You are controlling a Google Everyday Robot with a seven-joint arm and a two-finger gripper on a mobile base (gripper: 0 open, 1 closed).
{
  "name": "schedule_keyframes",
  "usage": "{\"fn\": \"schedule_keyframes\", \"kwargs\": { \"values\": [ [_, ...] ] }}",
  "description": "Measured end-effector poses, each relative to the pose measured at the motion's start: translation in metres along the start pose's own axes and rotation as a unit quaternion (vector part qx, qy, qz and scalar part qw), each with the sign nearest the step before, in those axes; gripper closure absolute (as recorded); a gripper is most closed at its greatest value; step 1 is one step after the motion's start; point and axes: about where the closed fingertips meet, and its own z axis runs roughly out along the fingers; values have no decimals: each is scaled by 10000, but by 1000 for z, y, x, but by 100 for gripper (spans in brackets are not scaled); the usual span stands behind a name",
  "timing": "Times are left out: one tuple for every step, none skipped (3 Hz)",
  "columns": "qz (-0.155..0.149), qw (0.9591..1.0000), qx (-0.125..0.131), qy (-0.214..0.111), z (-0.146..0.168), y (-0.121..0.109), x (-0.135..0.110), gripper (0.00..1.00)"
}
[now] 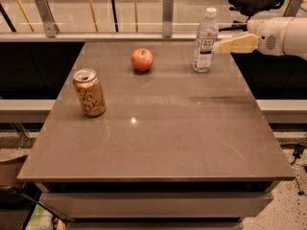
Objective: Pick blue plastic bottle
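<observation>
A: Bottle?
B: Blue plastic bottle [205,44] upright near the counter's [158,143] far right corner. Probably light, thin-walled, slick, tippy; grab mid-body at the label.
A: Hand?
B: Hand [223,45] just right of it, label height. Fingers apart. Apple [142,59], can [89,92] further left.

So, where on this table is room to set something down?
Bare: the front half of the table, nearer than the can, and the middle right of the can. Crowded: the far edge, with apple, bottle, and the claw right of the bottle.
</observation>
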Motion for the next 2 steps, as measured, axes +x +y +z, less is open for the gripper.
{"fn": "schedule_keyframes", "kwargs": {
  "values": [
    [-54,9997,-233,-41,17,1,4,0],
    [-95,9986,-517,-90,41,-1,5,0]
  ]
}}
